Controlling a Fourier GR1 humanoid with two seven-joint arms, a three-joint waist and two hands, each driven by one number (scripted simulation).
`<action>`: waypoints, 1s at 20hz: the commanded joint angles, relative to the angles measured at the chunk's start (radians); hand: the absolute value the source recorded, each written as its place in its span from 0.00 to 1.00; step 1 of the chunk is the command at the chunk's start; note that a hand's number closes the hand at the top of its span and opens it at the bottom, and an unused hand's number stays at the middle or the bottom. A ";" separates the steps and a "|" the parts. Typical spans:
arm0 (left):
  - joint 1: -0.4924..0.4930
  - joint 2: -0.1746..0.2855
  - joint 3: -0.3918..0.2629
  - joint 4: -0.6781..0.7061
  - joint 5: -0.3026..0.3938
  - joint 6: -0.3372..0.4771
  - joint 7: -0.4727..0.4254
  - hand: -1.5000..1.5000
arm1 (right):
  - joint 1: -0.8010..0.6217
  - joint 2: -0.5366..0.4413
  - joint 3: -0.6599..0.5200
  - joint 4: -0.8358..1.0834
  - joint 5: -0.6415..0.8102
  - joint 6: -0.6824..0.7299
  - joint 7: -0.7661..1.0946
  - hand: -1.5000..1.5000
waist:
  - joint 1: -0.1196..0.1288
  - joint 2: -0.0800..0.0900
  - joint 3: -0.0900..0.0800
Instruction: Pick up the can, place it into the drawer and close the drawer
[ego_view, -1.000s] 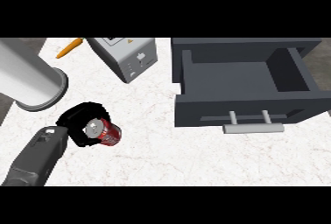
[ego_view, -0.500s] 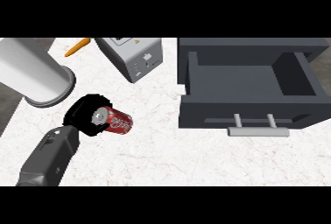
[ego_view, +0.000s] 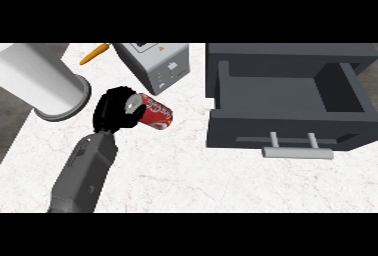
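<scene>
White marble counter (ego_view: 221, 180) lay under your left hand (ego_view: 112, 109), which gripped the red can (ego_view: 156, 113), fingers curled round it, the can tipped sideways. To its right, apart, the grey drawer (ego_view: 284, 127) stood open. Beyond the hand sat a grey box (ego_view: 159, 62), a white cylinder (ego_view: 40, 82) and a carrot (ego_view: 94, 53).

I have a single view, from the head, looking steeply down on the counter (ego_view: 192, 180). It sits close: the drawer (ego_view: 284, 127) fills the far right, a white cylinder (ego_view: 40, 82) is cropped far left, and a forearm (ego_view: 83, 172) enters from the near edge.
</scene>
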 joint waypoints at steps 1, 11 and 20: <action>0.030 -0.062 -0.060 -0.231 0.012 0.134 0.127 1.00 | -0.005 0.024 0.016 -0.010 0.028 -0.012 0.009 0.00 | 0.005 0.001 0.000; 0.027 -0.064 -0.307 -0.662 0.031 0.476 0.443 1.00 | 0.008 0.025 0.036 -0.038 0.011 -0.020 0.010 0.00 | -0.028 0.012 -0.002; -0.121 -0.064 -0.338 -0.668 -0.027 0.584 0.562 1.00 | -0.076 0.001 0.044 -0.030 0.038 -0.048 0.066 0.00 | -0.034 0.018 -0.003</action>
